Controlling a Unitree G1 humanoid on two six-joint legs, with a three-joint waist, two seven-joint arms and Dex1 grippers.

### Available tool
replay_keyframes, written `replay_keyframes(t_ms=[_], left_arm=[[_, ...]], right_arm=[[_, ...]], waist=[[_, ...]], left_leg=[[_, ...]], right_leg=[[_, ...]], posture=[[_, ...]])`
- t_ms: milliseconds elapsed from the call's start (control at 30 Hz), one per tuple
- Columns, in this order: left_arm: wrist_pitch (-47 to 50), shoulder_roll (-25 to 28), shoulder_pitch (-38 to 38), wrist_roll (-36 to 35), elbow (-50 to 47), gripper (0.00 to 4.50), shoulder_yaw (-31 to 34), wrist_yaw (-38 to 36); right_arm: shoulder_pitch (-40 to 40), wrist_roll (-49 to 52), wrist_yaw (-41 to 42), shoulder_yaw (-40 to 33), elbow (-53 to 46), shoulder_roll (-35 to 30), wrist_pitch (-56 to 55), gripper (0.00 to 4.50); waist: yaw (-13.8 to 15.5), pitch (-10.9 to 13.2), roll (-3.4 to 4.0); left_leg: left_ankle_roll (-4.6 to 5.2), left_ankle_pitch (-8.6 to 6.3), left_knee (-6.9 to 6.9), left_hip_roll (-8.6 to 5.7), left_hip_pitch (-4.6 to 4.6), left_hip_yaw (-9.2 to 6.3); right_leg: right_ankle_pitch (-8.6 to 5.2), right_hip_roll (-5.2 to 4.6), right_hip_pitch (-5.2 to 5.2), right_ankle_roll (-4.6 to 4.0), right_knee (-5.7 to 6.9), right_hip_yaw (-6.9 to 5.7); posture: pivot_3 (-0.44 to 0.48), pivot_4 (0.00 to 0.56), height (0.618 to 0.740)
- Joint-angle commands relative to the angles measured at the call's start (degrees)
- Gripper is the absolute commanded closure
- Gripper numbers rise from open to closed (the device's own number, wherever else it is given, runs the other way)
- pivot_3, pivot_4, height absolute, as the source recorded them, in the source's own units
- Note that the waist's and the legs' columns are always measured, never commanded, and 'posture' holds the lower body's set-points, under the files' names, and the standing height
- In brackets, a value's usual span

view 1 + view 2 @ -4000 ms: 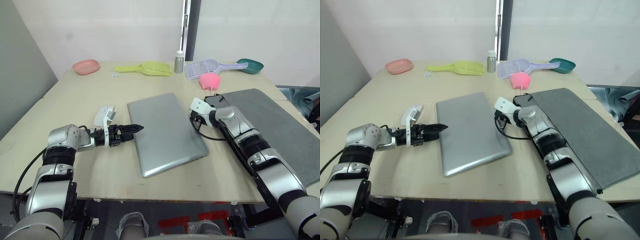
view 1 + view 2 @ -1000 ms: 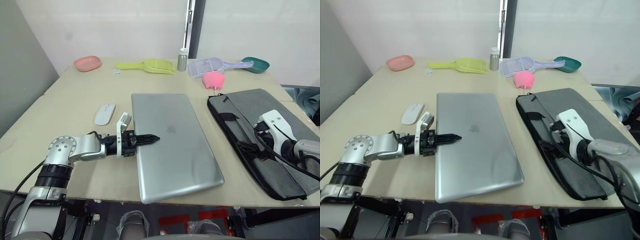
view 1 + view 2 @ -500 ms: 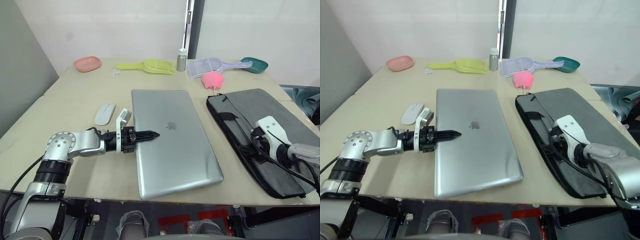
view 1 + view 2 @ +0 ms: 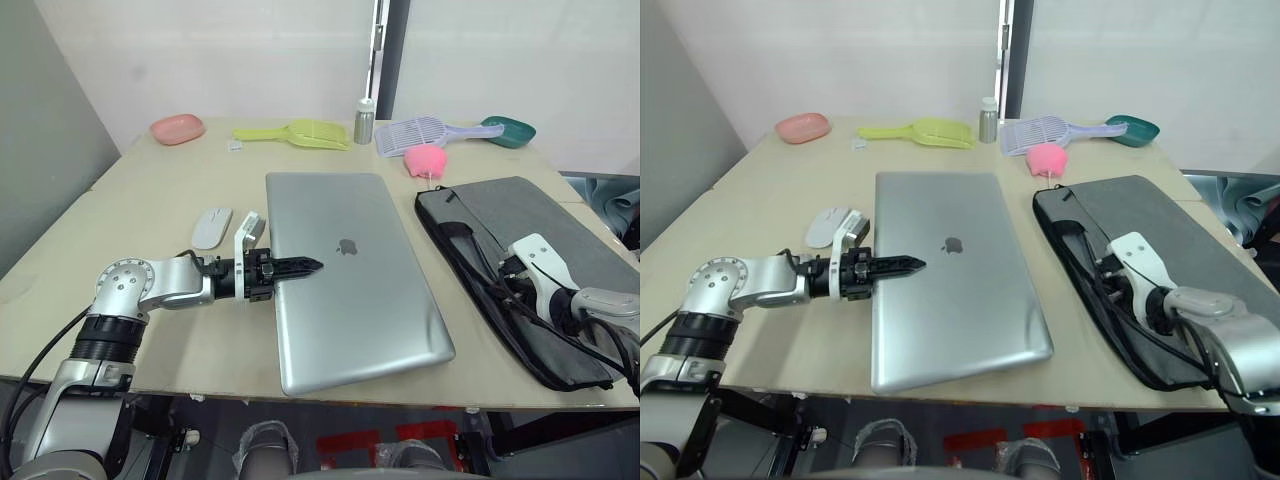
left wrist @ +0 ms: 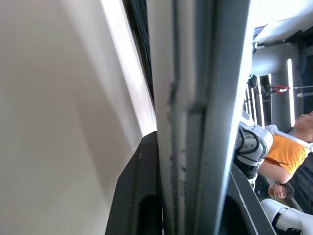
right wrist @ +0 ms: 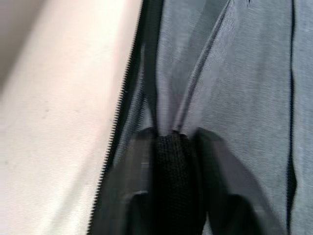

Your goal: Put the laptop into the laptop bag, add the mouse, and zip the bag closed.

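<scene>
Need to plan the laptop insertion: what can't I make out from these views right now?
- Inside of the laptop bag: hidden by its top panel, head views.
- Underside of the laptop at the left gripper: hidden by the lid.
- Right gripper: covered by its wrist housing, head views.

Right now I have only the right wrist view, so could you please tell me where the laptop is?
Observer: The laptop is up off the table, just left of the bag, with a strip of bare table between them.
Operator: Thank you. My right gripper is closing on the strap. Is anything holding the laptop?
Observer: Yes, the left gripper is shut on the laptop's left edge, about halfway along it.
Operator: And could you find the mouse for me?
Observer: The mouse sits on the table left of the laptop, just beyond the left arm and touching neither.
</scene>
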Motion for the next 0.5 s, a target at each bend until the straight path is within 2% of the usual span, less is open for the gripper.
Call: replay_keyframes(t_ms=[33,233,367,500], left_arm=[[-1.3,-0.9,-1.9,-4.4,-1.8,4.1,1.1,-2.0],[-1.5,-2.2,-0.9,-4.7,-2.8,4.1,0.5,-1.7],[-1.9,-3.4,-0.9,-4.7,-2.6,4.1,0.2,-1.5],[-2.0,-4.2,-1.0,-4.7,-2.1,4.1,0.1,-1.3]], right_arm=[[0.6,0.2,0.5,0.2,-2.4,-0.1,0.6,4.49],[-2.2,2.9,0.3,-2.4,-2.9,1.9,3.9,4.49],[-10.4,8.5,-1.4,-9.3,-2.3,6.9,11.6,4.49],[-18.7,11.7,-2.7,-12.2,-1.8,9.3,18.1,4.49]], waist=[[0.0,0.0,0.0],[-0.1,0.0,0.0],[-0.6,0.0,0.0],[-0.5,0.0,0.0]], left_leg=[[0.0,0.0,0.01,0.0,0.01,0.0],[0.02,0.01,0.02,0.0,0.02,0.01],[0.03,0.02,0.02,-0.01,0.04,0.06],[0.05,0.03,0.06,-0.02,0.16,0.18]], right_leg=[[0.0,0.0,0.0,0.0,0.02,0.01],[0.0,0.0,0.0,0.0,0.03,0.03],[0.01,0.01,-0.02,-0.01,0.1,0.09],[0.01,0.01,-0.04,-0.02,0.25,0.24]], posture=[[0.0,0.15,0.74],[0.0,0.15,0.74],[0.0,0.15,0.74],[0.0,0.15,0.74]])
